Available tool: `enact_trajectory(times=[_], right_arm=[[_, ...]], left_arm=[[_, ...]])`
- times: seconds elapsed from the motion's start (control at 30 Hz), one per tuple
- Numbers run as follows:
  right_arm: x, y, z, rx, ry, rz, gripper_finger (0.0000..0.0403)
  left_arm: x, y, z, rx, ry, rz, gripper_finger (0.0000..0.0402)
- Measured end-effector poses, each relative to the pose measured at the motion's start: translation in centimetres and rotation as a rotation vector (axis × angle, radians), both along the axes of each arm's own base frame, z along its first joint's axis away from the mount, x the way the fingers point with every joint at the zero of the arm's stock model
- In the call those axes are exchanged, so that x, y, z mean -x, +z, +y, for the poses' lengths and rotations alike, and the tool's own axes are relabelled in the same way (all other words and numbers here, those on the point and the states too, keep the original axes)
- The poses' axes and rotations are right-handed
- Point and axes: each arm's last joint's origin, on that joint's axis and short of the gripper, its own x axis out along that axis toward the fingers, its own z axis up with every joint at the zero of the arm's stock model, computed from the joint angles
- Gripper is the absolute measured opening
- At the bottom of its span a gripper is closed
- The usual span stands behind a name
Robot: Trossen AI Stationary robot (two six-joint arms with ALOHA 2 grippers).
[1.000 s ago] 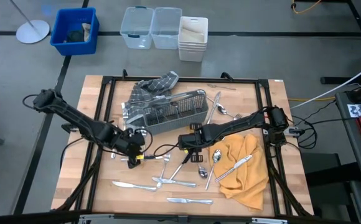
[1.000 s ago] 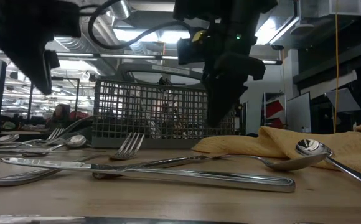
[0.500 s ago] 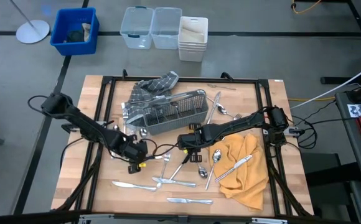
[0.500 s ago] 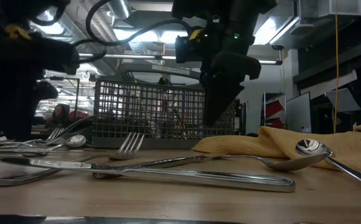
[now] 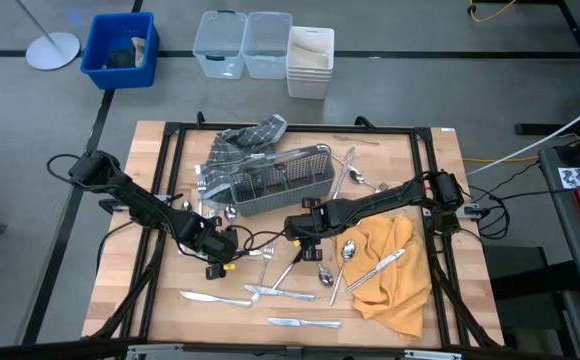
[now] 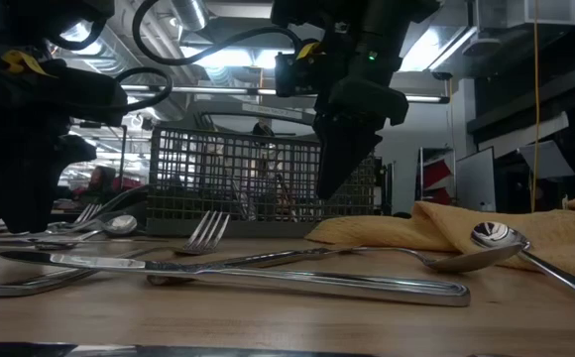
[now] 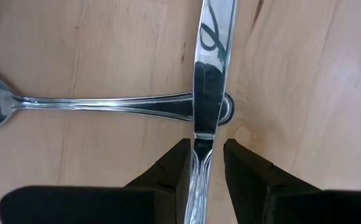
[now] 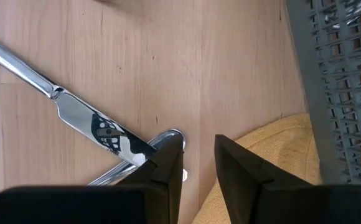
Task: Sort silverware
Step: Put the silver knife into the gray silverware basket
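Grey workshop floor around a wooden table (image 5: pixel 120 290)

Beyond the table's far edge stood a blue bin (image 5: pixel 120 48), two clear tubs (image 5: pixel 242 43) and a white container (image 5: pixel 310 60); bright ceiling lights (image 6: pixel 436 45) shone over the room behind.

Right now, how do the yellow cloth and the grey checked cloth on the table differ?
The yellow cloth is plain mustard; the grey checked cloth is patterned dark grey. The yellow cloth lies at the table's near right with silverware lying on it; the grey checked cloth sits at the far side, partly tucked behind the wire caddy. Both are rumpled, not folded flat.
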Motion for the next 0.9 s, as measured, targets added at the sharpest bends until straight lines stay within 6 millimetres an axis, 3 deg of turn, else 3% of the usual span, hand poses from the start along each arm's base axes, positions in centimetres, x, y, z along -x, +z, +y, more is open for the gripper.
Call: enact_trajectory(times=[0.9], right_arm=[[-0.1,0.0,0.0,-0.001,0.001,-0.006,0.0096]], left_arm=[[-0.2,-2.3,0.0,-0.059,-0.009,0.05,0.0075]])
